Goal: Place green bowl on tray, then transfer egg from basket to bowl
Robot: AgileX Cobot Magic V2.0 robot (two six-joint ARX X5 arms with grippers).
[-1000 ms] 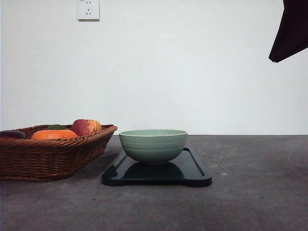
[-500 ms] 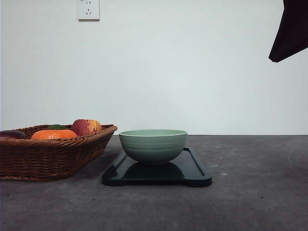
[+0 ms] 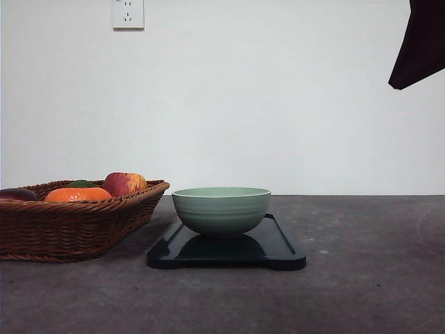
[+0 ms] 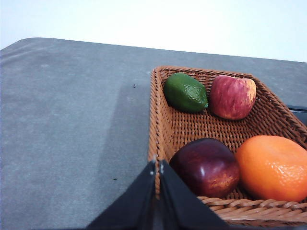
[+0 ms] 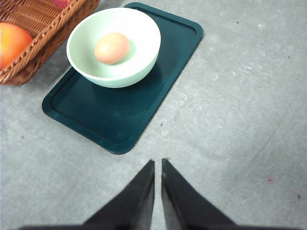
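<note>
- Egg (image 5: pixel 112 48): pale tan, lying inside the green bowl (image 3: pixel 221 209), slightly off the middle of its floor.
- Green bowl: sage glaze with faint ridges, upright on the tray (image 3: pixel 278 245), toward the end of the tray nearest the basket (image 3: pixel 69 226).
- Tray: dark, glossy, rounded corners, low rim; flat on the tabletop (image 3: pixel 361 278), its near half bare.
- Basket: brown wicker, on the tabletop just beside the tray; it holds an orange (image 4: pixel 273 167), a dark red apple (image 4: pixel 206 166), a red-yellow apple (image 4: pixel 232 97) and a green lime (image 4: pixel 186 92).
- Right gripper (image 5: pixel 158 165): over bare tabletop, off the tray's near corner, apart from the bowl; jaws nearly pressed together with a thin slit between them, holding nothing.
- Left gripper (image 4: pixel 157 165): at the basket's braided near rim, next to the dark red apple; jaws pressed together, holding nothing.
- Wall outlet (image 3: pixel 128 14): white, on the wall behind the basket.
</note>
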